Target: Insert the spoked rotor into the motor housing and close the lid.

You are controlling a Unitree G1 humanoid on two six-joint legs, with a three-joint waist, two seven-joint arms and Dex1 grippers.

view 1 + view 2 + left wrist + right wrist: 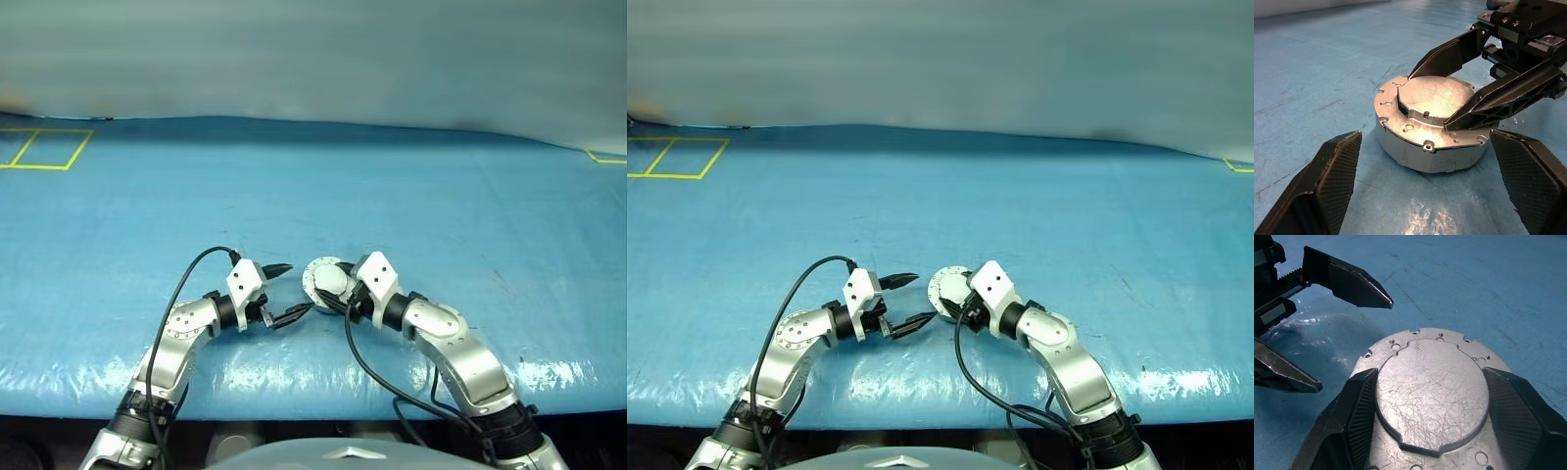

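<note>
On the blue worktop (441,196), the left tool (286,290) hangs wide open and empty just beside the motor housing (1432,149). The lid (1432,394) already sits on top, with the right tool (1447,100) straddling its raised centre, 2 fingers against it. Press evenly, keeping the notches aligned, so it seats flush.

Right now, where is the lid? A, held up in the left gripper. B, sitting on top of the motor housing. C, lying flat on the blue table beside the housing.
B: the lid sits on the motor housing, between the right gripper's fingers; the left gripper is open and empty.
</note>
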